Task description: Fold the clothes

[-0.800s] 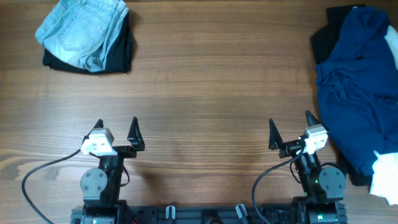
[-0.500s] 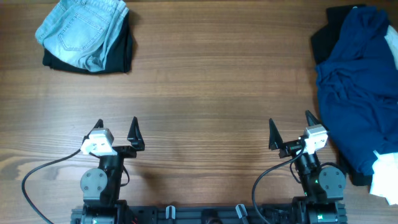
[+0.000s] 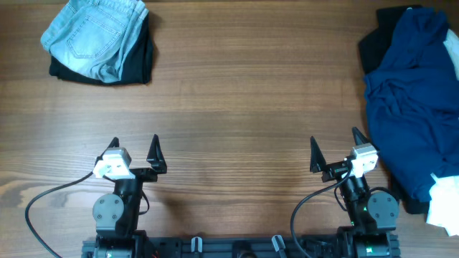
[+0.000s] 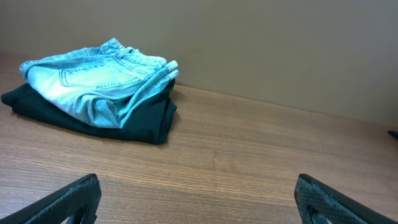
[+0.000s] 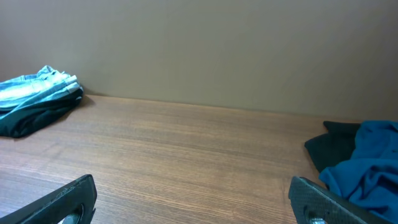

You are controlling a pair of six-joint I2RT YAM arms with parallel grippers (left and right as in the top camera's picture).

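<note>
A large dark blue shirt (image 3: 409,107) lies crumpled at the table's right edge, on top of a black piece (image 3: 374,44); both also show in the right wrist view, the shirt (image 5: 364,168) at the right. A white garment (image 3: 445,201) peeks out at the lower right. Folded light-blue jeans (image 3: 93,32) rest on a folded black piece (image 3: 140,64) at the far left, seen too in the left wrist view (image 4: 99,78). My left gripper (image 3: 135,147) and right gripper (image 3: 335,147) are both open and empty at the near edge, the left far from the clothes, the right close beside the dark blue shirt.
The wooden table (image 3: 244,93) stretches between the two piles. A plain wall (image 5: 199,50) stands behind the far edge. A cable (image 3: 43,208) loops at the lower left near the arm base.
</note>
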